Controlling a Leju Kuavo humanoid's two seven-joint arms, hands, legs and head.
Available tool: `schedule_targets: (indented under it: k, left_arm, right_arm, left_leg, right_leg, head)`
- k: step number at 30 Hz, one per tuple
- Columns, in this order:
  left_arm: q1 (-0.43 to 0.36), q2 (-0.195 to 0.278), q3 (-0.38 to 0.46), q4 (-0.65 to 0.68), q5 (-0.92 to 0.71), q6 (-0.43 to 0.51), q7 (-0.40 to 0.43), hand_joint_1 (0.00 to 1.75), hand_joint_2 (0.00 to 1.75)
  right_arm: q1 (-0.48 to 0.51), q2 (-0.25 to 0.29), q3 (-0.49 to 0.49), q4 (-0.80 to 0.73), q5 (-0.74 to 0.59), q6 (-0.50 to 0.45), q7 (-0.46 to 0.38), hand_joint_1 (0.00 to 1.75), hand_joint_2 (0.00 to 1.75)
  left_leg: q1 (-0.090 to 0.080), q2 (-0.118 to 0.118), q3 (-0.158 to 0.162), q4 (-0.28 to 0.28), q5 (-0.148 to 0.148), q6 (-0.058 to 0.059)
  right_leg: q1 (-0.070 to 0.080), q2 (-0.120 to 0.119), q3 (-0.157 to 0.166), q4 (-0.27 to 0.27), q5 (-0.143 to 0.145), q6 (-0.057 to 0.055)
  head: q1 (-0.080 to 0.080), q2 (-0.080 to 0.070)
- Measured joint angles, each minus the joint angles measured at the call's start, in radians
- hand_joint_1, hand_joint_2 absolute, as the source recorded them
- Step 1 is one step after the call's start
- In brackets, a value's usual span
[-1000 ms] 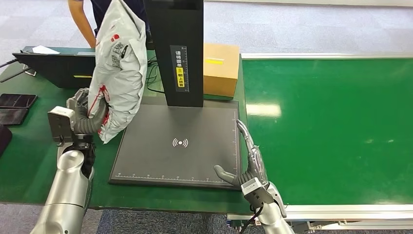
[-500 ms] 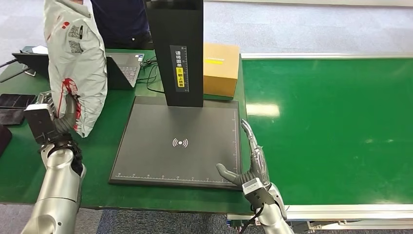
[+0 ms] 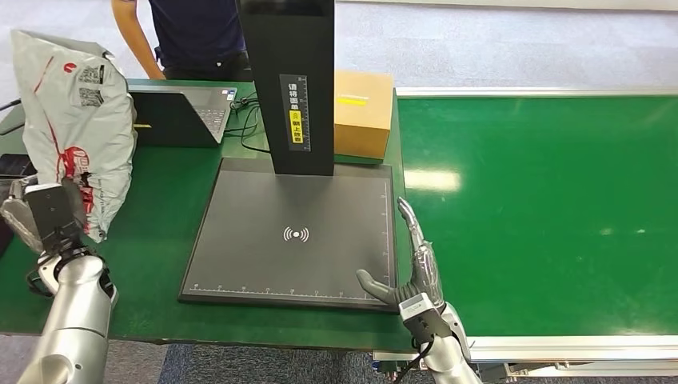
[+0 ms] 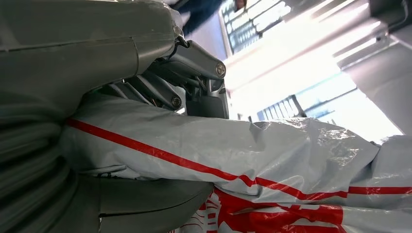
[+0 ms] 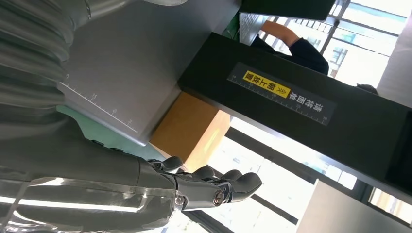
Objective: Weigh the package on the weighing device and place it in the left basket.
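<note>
Your left hand (image 3: 49, 210) sits at the far left table (image 3: 160, 232) edge, clamped on the grey package (image 3: 76, 120), which stands upright above it, well clear of the scale plate (image 3: 296, 232). The left wrist view shows fingers (image 4: 160, 92) and thumb (image 4: 150, 199) pressing the plastic. The laptop (image 3: 180, 116) lies behind. Your right hand (image 3: 408, 268) is held in the air on its side with its fingers apart at the plate's right edge, beside open green belt (image 3: 544, 208). The right wrist view shows the black post (image 5: 301, 102) and box (image 5: 187, 126).
</note>
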Motion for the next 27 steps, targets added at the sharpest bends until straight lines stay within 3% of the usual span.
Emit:
schedule_targets:
  k: [5, 19, 27]
  left_arm:
    - [-0.01, 0.002, 0.102, 0.021, -0.192, 0.036, -0.014, 1.75, 1.75]
    - [-0.065, -0.066, 0.575, 0.005, -0.782, 0.041, -0.018, 1.75, 1.75]
    - [-0.065, -0.093, 0.7, -0.078, -0.946, 0.041, 0.052, 1.75, 1.75]
  right_arm:
    - [0.007, 0.0, 0.0, 0.0, -0.009, -0.02, 0.0, 0.0, 1.75]
    - [0.021, 0.0, 0.004, -0.008, -0.02, -0.042, 0.0, 0.0, 1.75]
    - [0.024, 0.0, 0.004, -0.008, -0.023, -0.047, 0.0, 0.0, 1.75]
  left_leg:
    - [0.0, 0.0, 0.0, 0.0, 0.0, 0.0]
    - [0.0, 0.001, 0.0, 0.0, 0.0, 0.0]
    - [0.0, 0.001, 0.0, 0.0, 0.0, 0.0]
  right_leg:
    - [0.0, 0.0, 0.0, 0.0, 0.0, 0.0]
    - [0.0, 0.001, -0.001, 0.0, 0.0, 0.0]
    - [0.0, 0.001, -0.001, 0.0, 0.0, 0.0]
  head:
    - [0.0, 0.0]
    - [0.0, 0.0]
    - [0.0, 0.0]
